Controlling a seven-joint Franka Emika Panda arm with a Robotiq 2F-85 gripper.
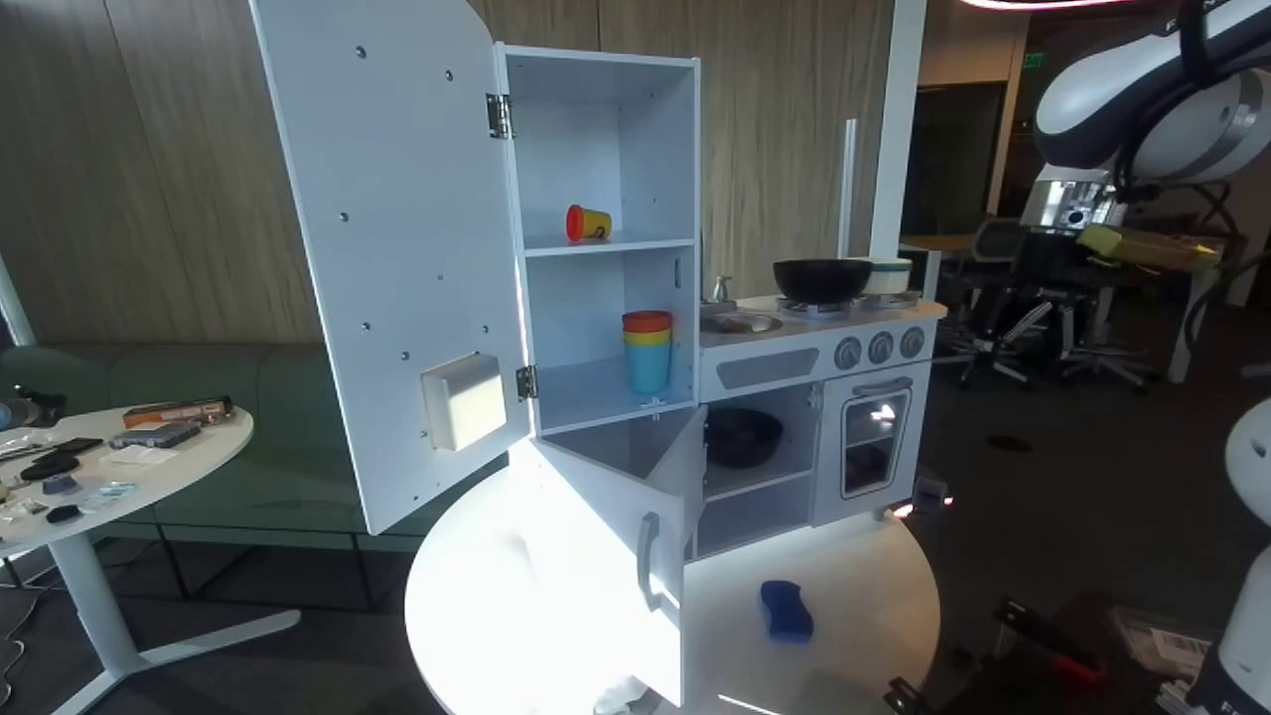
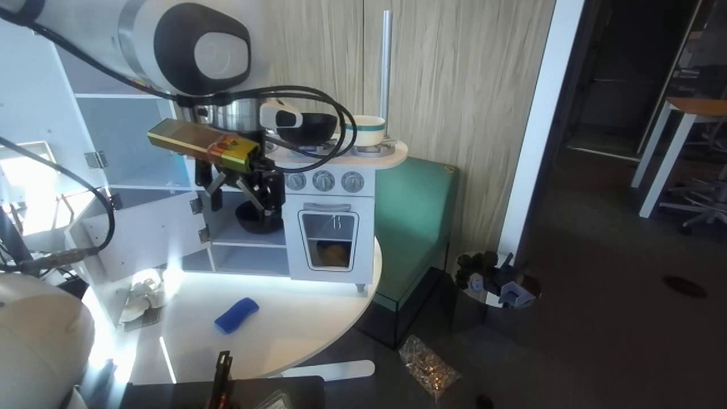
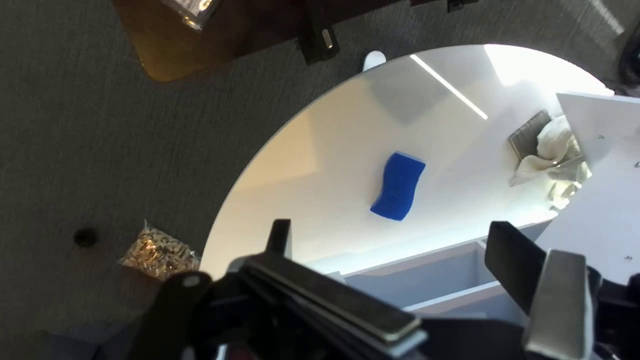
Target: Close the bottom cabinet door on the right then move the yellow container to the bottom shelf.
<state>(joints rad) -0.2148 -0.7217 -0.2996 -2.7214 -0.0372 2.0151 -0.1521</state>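
The yellow container (image 1: 596, 225), with a red end, lies on its side on the higher board of the tall white cupboard in an exterior view. The bottom shelf (image 1: 586, 390) is below it and holds a stack of cups at its right. The right bottom cabinet door (image 2: 150, 234) stands open; its inner face also shows in the wrist view (image 3: 600, 205). My gripper (image 2: 243, 209) hangs in front of the stove cabinet's open compartment, apart from the door. Its fingertips (image 3: 390, 237) are wide apart with nothing between them. It is open.
Another lower door with a handle (image 1: 647, 561) stands open beside the right one. The tall upper door (image 1: 417, 248) is wide open. A blue sponge (image 1: 786, 610) lies on the round table (image 1: 874, 636). A pan and a white pot (image 2: 366, 130) stand on the stove.
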